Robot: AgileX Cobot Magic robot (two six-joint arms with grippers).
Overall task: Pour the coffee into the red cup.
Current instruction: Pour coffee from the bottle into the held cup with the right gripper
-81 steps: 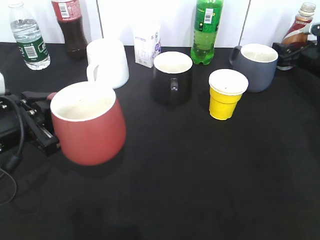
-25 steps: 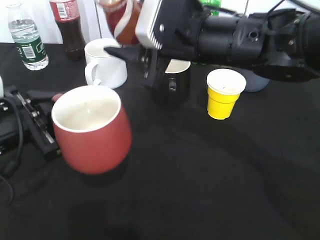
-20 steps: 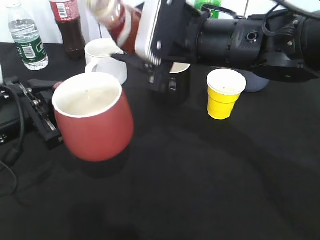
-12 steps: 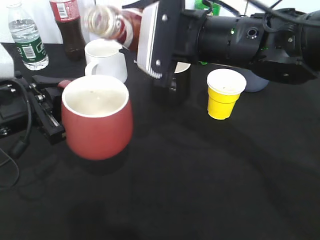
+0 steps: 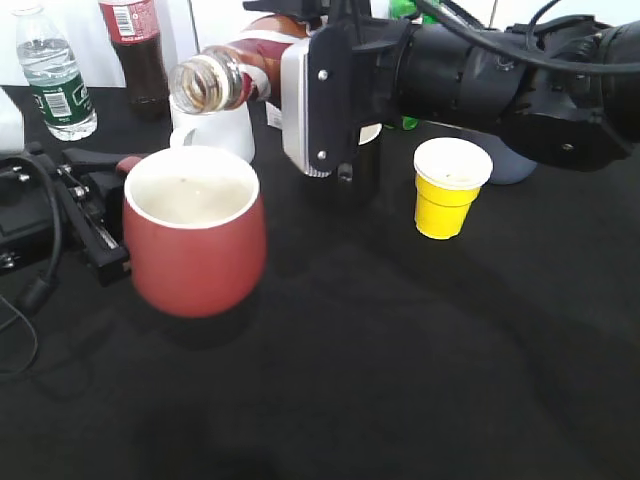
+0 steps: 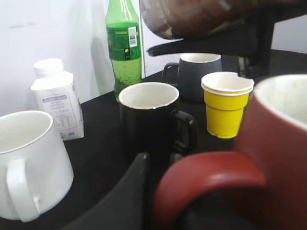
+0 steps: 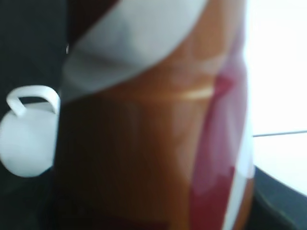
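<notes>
The red cup (image 5: 195,240) stands upright at the left, its cream inside showing no liquid. My left gripper (image 5: 100,215) is shut on its loop handle (image 6: 206,177); one dark finger (image 6: 129,191) shows beside the handle. My right gripper (image 5: 290,55) is shut on the coffee bottle (image 5: 245,60), which lies tipped almost level. Its open mouth (image 5: 200,85) points left, just above the cup's far rim. No stream shows. The bottle fills the right wrist view (image 7: 158,134), hiding the jaws, and it crosses the top of the left wrist view (image 6: 192,17).
Behind the cup are a white mug (image 5: 215,125), a black mug (image 6: 148,120), a yellow cup (image 5: 452,187) and a grey mug (image 6: 196,76). A water bottle (image 5: 55,75), cola bottle (image 5: 135,50), milk carton (image 6: 57,103) and green bottle (image 6: 123,45) line the back.
The right arm has tipped the coffee bottle from steeply raised to almost level, bringing its mouth down over the cup. The red cup has shifted slightly right and straightened upright.
</notes>
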